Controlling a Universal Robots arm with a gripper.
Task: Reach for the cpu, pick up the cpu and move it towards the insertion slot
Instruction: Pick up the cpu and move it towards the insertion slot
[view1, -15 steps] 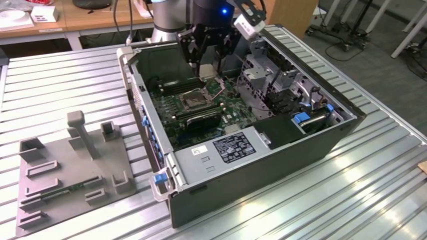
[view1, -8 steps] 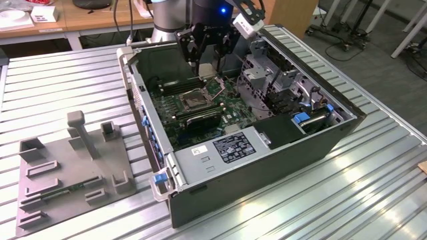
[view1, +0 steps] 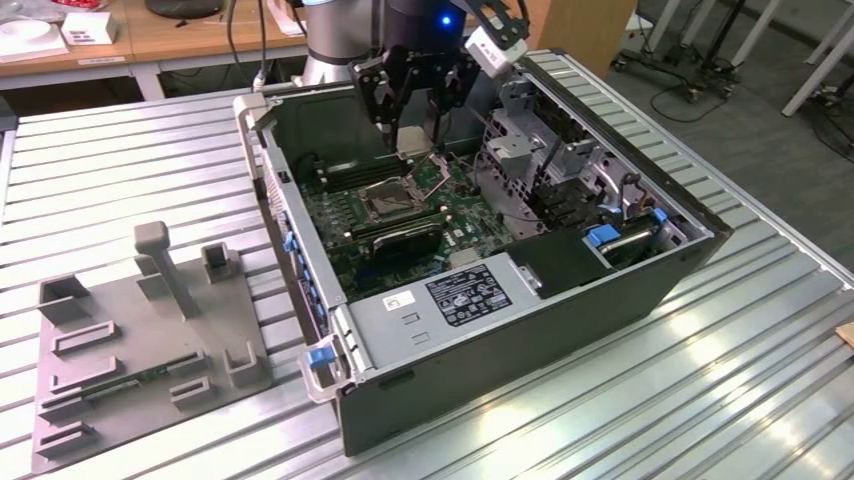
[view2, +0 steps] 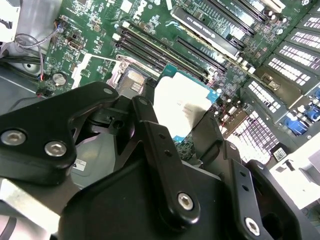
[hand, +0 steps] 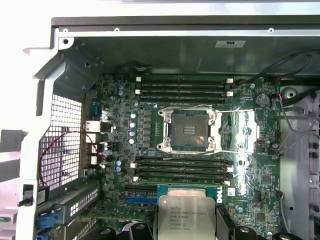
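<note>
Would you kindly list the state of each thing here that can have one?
cpu: held off the board between the pincer's fingers, not yet in the socket.
insertion slot: open and empty, its frame exposed.
pincer: shut on the cpu, above the motherboard.
computer case: side panel off, interior exposed.

I see the cpu (hand: 186, 219) with a silvery-white top and teal edge, held over a green motherboard (hand: 250, 195). The insertion slot (hand: 188, 131) is dark-centred in a silvery frame (long black memory slots (hand: 182, 89) flank it). The gripper (view2: 192, 135) is glossy black; the computer case (view1: 534, 340) black with blue clips.
</note>
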